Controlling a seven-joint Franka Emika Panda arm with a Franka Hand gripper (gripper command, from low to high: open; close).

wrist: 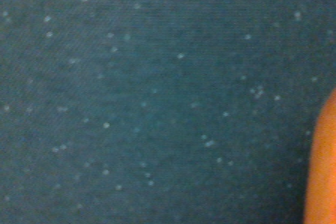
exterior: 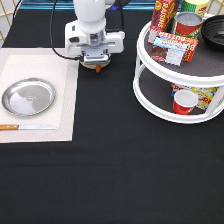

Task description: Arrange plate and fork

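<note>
The shiny silver plate (exterior: 28, 96) lies on a pale placemat (exterior: 65, 90) at the exterior view's left. My gripper (exterior: 97, 66) is at the exterior view's top centre, low over the black cloth just right of the placemat. A small orange-brown tip of the fork's handle (exterior: 99, 69) shows right under the hand; the rest of the fork is hidden by the hand. The wrist view shows black cloth from close by and an orange-brown strip of the handle (wrist: 327, 165) at its edge.
A wooden-handled knife (exterior: 27, 127) lies on the placemat below the plate. A white two-tier turntable (exterior: 150, 95) at the exterior view's right holds boxes, cans, a dark bowl and a red cup (exterior: 184, 101). Black cloth covers the table.
</note>
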